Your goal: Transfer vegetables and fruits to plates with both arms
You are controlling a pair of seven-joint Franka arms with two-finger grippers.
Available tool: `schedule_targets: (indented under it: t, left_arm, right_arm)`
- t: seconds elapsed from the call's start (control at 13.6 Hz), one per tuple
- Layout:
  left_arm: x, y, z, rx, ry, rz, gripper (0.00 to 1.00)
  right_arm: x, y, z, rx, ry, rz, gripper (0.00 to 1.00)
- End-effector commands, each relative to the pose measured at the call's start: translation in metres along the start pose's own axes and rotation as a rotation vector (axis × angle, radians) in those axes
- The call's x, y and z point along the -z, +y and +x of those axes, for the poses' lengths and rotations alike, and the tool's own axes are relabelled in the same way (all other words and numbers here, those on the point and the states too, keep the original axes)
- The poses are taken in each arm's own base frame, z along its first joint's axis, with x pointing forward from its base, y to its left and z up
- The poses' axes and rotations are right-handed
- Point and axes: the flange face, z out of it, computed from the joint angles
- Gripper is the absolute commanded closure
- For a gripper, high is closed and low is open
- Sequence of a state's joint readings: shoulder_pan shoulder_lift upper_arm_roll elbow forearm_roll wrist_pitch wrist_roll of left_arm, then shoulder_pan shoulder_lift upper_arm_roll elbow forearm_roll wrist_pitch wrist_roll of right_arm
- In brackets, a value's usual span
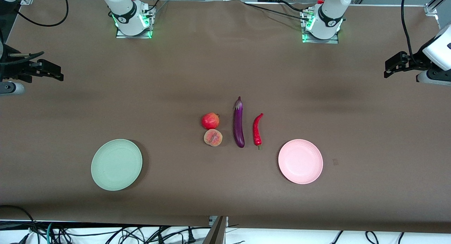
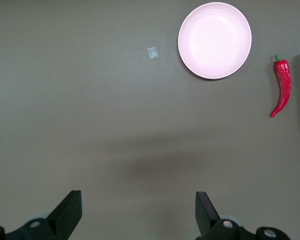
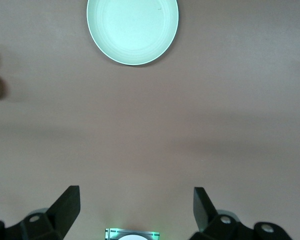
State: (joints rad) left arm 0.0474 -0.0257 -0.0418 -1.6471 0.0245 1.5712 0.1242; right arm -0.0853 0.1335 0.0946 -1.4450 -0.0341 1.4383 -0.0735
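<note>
- You have four pieces of produce grouped at the middle of the brown bench point(image 1: 225, 61), none of them on a plate.
- The eggplant point(image 1: 238, 123) is long, slim and glossy purple, with a pale stem cap at the end pointing toward the robot bases; it lies straight, between the fruits and the chili.
- The chili pepper point(image 1: 257, 130) is shorter, shiny red and gently curved, with a small green stem at the end nearer the front camera. It lies just beside the eggplant, toward the left arm's end of the bench, without touching it.
- The pomegranate point(image 1: 210, 120) is round and red with a small crown tip, beside the eggplant toward the right arm's end.
- The peach point(image 1: 213, 137) is about the same size, orange-pink with a visible crease, touching or almost touching the pomegranate and nearer the front camera.
- The pale pink plate point(image 1: 300, 161) is round, shallow and matte, near the chili, toward the left arm's end and nearer the front camera.
- The pale mint green plate point(image 1: 116, 164) is somewhat larger and sits well apart from the fruits, toward the right arm's end.
- Your left end effector point(image 2: 139, 212) waits high over bare bench at the left arm's end, fingers spread wide and holding nothing.
- Your right end effector point(image 3: 136, 210) waits over bare bench at the right arm's end, likewise released and unloaded.
</note>
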Motion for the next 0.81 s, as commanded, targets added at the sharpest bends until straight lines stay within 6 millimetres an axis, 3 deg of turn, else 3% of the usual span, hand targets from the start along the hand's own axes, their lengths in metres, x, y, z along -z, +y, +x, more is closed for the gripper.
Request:
schedule_targets:
  t: [0.0, 0.73]
  left_arm:
    - [0.0052, 0.0019, 0.0016, -0.015, 0.000, -0.017, 0.00]
    - [0.0053, 0.0038, 0.0018, -0.015, 0.001, -0.019, 0.00]
  right_arm:
    - [0.0037, 0.0012, -0.0014, -0.014, 0.008, 0.020, 0.00]
    - [-0.0003, 0.0015, 0.0013, -0.008, 0.002, 0.021, 0.00]
